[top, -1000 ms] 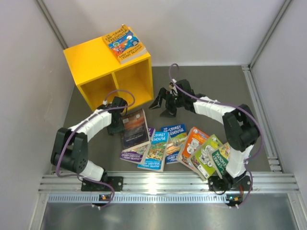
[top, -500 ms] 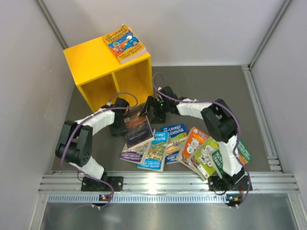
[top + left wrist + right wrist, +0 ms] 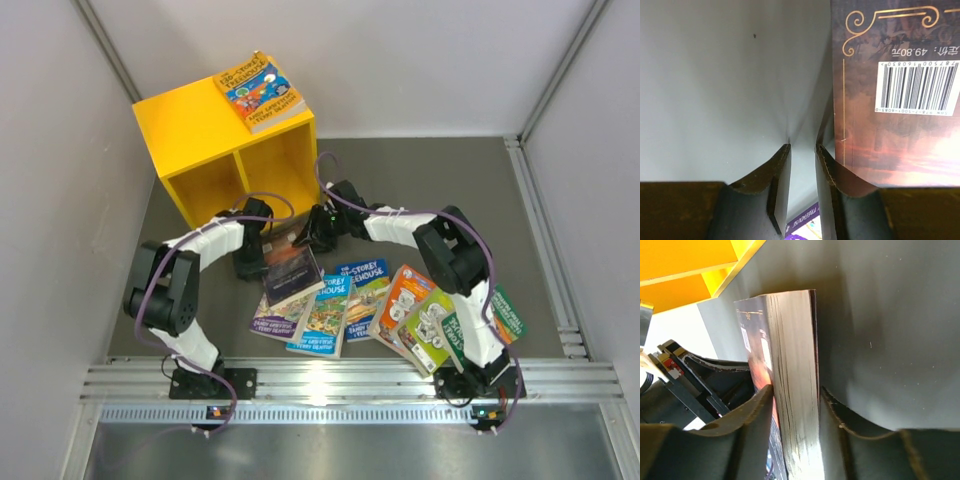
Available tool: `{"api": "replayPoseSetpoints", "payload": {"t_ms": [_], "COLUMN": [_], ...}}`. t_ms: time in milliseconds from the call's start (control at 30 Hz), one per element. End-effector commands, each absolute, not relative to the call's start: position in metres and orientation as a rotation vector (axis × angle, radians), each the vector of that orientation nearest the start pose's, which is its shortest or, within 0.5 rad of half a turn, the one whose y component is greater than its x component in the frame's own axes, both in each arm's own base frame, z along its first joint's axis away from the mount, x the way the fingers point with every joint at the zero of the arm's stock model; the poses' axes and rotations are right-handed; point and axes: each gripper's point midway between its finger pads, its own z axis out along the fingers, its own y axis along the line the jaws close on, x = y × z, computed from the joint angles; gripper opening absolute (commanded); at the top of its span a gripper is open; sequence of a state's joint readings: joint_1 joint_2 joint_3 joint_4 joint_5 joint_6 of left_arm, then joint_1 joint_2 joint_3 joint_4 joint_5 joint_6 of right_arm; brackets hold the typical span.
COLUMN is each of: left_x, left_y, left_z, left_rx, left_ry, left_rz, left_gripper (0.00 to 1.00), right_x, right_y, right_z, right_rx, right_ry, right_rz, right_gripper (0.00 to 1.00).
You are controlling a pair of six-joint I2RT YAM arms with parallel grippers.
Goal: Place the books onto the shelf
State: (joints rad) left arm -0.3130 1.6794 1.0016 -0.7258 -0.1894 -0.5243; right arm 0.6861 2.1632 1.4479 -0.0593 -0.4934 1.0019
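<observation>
Dark-covered book (image 3: 290, 272), far edge raised before the yellow shelf (image 3: 190, 120), right fingers (image 3: 752, 440), wide a second earlier, were closing on its pages, left fingers (image 3: 765, 200) had narrowed, empty, beside its cover

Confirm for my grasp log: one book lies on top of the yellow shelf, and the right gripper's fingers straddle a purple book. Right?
Not purple: the right gripper straddles the dark-covered book, as the right wrist view shows. One bright book does lie on top of the yellow shelf.
</observation>
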Motion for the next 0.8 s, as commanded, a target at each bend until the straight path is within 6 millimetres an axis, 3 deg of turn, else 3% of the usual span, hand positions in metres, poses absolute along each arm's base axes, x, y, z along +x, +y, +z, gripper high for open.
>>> {"api": "replayPoseSetpoints", "payload": {"t_ms": [0, 167, 267, 300, 367, 400, 533, 633, 733, 767], "left_x": [0.304, 0.303, 0.299, 0.296, 0.292, 0.289, 0.28, 0.276, 0.27, 0.263], "left_y": [-0.111, -0.131, -0.141, -0.143, -0.147, -0.147, -0.151, -0.16, -0.18, -0.2], "left_z": [0.02, 0.04, 0.058, 0.068, 0.079, 0.09, 0.122, 0.151, 0.182, 0.199], "left_rx": [-0.229, -0.153, -0.146, -0.153, -0.147, -0.161, -0.183, -0.175, -0.132, -0.082], "left_ry": [2.834, 2.806, 2.783, 2.776, 2.761, 2.748, 2.695, 2.64, 2.576, 2.548], "left_rz": [-0.003, -0.012, -0.025, -0.034, -0.044, -0.059, -0.129, -0.246, -0.441, -0.618], "left_gripper": [0.32, 0.32, 0.32, 0.34, 0.36, 0.38, 0.43, 0.45, 0.47, 0.48], "right_x": [0.335, 0.328, 0.315, 0.313, 0.305, 0.303, 0.291, 0.283, 0.278, 0.272], "right_y": [0.424, 0.4, 0.374, 0.367, 0.348, 0.343, 0.323, 0.313, 0.301, 0.297], "right_z": [0.068, 0.079, 0.08, 0.096, 0.094, 0.113, 0.145, 0.18, 0.22, 0.241], "right_rx": [0.064, 0.037, 0.031, 0.013, 0.039, 0.03, 0.024, 0.022, 0.073, 0.106], "right_ry": [2.654, 2.659, 2.681, 2.643, 2.657, 2.613, 2.539, 2.454, 2.365, 2.325], "right_rz": [1.239, 1.155, 1.081, 1.082, 1.037, 1.052, 1.09, 1.148, 1.233, 1.295], "right_gripper": [0.36, 0.24, 0.1, 0.04, 0.0, 0.0, 0.0, 0.0, 0.0, 0.0]}}
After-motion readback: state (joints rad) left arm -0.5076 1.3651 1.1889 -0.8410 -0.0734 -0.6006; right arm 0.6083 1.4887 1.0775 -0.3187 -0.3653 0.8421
